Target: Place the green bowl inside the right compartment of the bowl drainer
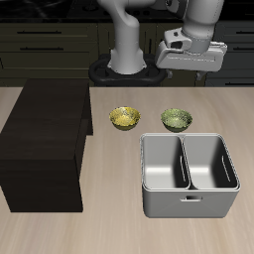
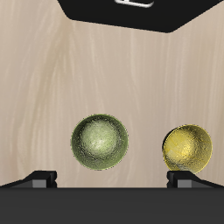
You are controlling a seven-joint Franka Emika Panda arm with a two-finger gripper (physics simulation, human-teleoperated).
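drainer: bowl drainer sat nearest, both wells bare | target: green bowl just behind it on the table | risk: I might have grabbed the yellow bowl alongside instead | claw: gripper hung high, apparently spread wide, holding nothing

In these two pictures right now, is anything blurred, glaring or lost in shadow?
Exterior view: sharp, evenly lit; the grey metal bowl drainer has dim wells, and the big dark-brown box shows little detail. Wrist view: sharp too; the small olive-green bowl and the small yellow-gold bowl each carry a soft highlight inside; the gripper's fingertips are almost black.
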